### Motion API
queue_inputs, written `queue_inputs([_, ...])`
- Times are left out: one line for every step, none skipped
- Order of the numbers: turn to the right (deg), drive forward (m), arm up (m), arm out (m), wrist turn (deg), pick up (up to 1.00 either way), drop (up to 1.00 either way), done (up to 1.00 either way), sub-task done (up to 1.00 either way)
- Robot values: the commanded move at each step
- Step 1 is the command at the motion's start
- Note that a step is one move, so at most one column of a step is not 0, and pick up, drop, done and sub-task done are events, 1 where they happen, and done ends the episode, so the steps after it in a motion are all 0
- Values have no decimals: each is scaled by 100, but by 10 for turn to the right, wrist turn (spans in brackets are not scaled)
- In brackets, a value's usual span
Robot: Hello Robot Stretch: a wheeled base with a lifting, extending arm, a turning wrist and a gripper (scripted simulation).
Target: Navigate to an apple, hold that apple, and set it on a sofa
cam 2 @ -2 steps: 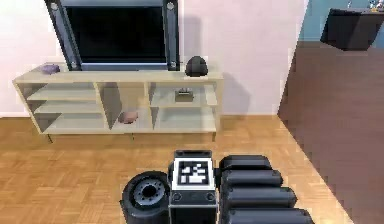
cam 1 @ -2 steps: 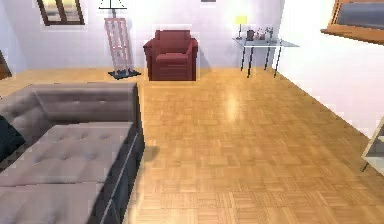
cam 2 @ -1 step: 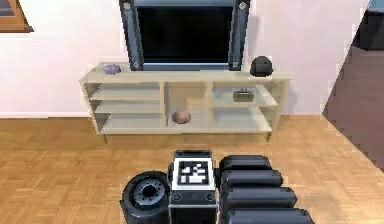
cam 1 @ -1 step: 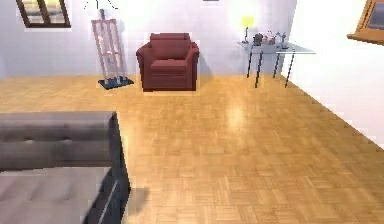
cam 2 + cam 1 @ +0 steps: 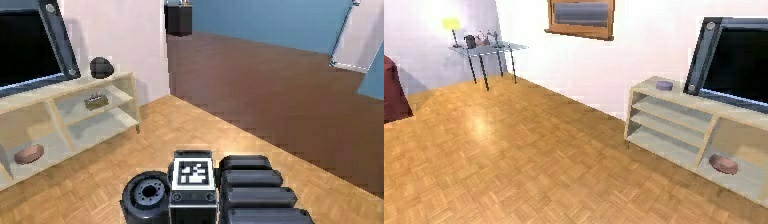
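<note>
Parquet floor (image 5: 504,150); TV stand (image 5: 680,128) with television (image 5: 736,58), glass table (image 5: 484,47) in corner; cannot tell whether jaws hold anything

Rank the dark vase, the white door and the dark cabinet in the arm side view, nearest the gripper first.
1. The dark vase, atop the shelf unit, up-left of the gripper.
2. The white door, at the right edge.
3. The dark cabinet, far back, top centre.

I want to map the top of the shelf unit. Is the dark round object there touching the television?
Apart. In the arm side view, a clear gap shows between the television and the dark round object beside it.
</note>
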Motion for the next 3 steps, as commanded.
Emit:
queue_inputs([420, 0, 0, 0, 0, 0, 0, 0, 0])
queue_inputs([-450, 0, 0, 0, 0, 0, 0, 0, 0])
queue_inputs([-390, 0, 0, 0, 0, 0, 0, 0, 0])
